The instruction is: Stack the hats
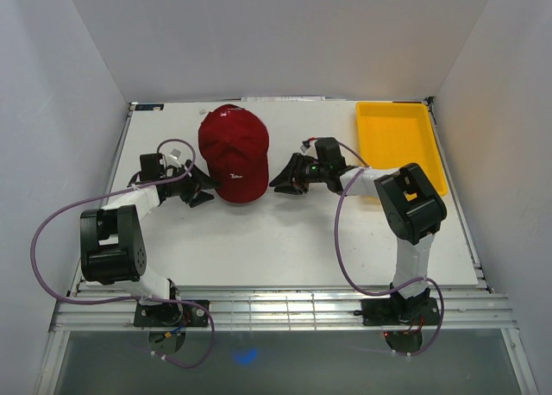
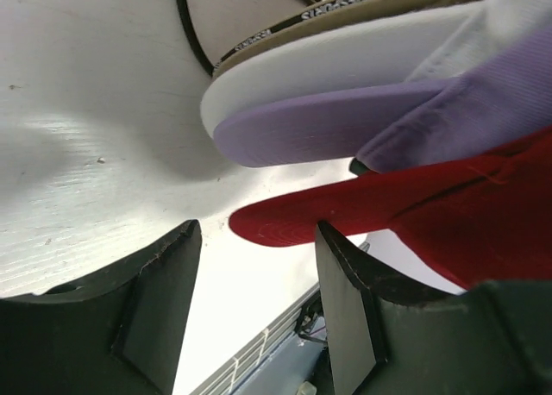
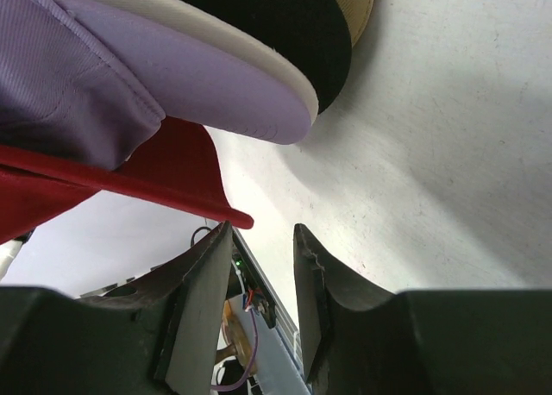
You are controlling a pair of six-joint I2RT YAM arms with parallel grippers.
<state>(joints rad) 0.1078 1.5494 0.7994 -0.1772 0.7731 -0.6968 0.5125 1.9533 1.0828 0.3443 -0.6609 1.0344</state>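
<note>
The hats sit in one stack at the back middle of the table. From above only the dark red cap (image 1: 233, 153) on top shows. In the left wrist view the brims are layered: tan (image 2: 371, 3), white (image 2: 345, 63), lavender (image 2: 345, 128), dark red (image 2: 414, 214). The right wrist view shows lavender (image 3: 172, 76), black (image 3: 276, 15) and dark red (image 3: 164, 166) brims. My left gripper (image 1: 200, 191) is open and empty just left of the stack, with the red brim at its right fingertip (image 2: 345, 309). My right gripper (image 1: 280, 181) is open and empty just right of the stack.
An empty yellow tray (image 1: 397, 145) stands at the back right corner. The white table (image 1: 259, 240) ends in a slatted metal rail (image 1: 276, 309) at the near edge. White walls close in the left, right and back sides.
</note>
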